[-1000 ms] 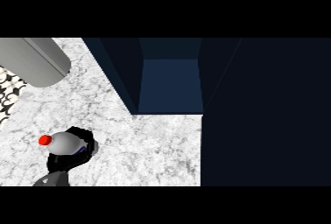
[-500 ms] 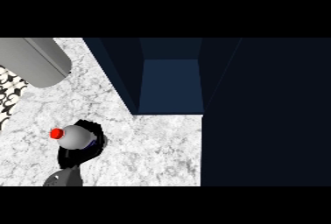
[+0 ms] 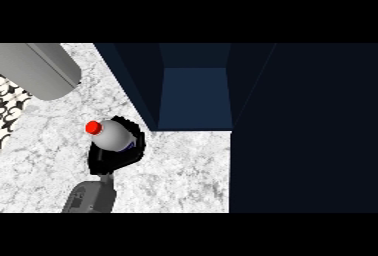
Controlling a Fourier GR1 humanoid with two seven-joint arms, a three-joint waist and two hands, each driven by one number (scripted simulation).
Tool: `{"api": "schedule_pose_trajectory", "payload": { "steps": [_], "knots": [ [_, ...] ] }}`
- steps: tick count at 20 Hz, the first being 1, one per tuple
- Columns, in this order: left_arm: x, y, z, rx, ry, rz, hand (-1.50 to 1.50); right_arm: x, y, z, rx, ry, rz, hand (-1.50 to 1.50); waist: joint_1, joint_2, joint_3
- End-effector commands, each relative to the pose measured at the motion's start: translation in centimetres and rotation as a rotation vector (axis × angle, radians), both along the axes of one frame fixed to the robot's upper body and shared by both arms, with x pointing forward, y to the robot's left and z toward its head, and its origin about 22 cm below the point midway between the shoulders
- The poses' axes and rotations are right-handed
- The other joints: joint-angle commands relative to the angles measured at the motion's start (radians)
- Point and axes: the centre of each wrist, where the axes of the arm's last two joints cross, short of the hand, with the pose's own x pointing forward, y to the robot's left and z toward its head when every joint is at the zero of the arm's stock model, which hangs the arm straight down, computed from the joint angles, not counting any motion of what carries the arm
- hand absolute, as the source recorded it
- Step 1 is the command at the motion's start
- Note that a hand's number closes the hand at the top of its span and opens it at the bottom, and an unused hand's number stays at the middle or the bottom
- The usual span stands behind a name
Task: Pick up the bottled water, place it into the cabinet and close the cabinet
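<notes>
The bottle is pale grey with a round red cap on top. I hold it in my hand, and my black fingers curl round its side. It is up over the white marble counter, just beside the open dark blue cabinet. I see one bottle, one cap, one hand and one cabinet. A grey rounded thing sits in the far left corner. Half a second ago the bottle was lower and more to the left; now it is closer to the cabinet.
</notes>
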Motion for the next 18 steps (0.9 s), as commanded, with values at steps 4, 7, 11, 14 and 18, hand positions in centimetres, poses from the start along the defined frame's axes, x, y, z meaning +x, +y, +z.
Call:
{"api": "schedule_pose_trajectory", "payload": {
  "steps": [4,7,11,14,18],
  "knots": [
    [1.9,-5.6,4.4,0.036,-0.023,0.018,1.5,0.0,2.4,3.6,0.038,-0.063,0.063,-1.5,-0.012,0.002,-0.001],
    [2.2,-8.4,5.8,0.052,-0.02,0.03,1.5,-1.0,3.0,3.4,0.038,-0.061,0.07,-1.5,-0.034,-0.002,-0.001],
    [2.9,-8.6,5.3,0.116,0.003,0.068,1.5,-0.1,2.2,3.8,0.041,-0.081,0.03,-1.5,-0.011,0.003,0.0],
    [5.0,-11.0,6.4,0.184,0.002,0.116,1.5,1.4,1.1,3.4,0.052,-0.087,0.061,-1.5,-0.019,0.008,-0.001],
    [6.9,-11.2,6.8,0.236,0.053,0.155,1.5,0.6,1.9,3.7,0.052,-0.067,0.056,-1.5,-0.025,0.007,-0.001]
  ]
}}
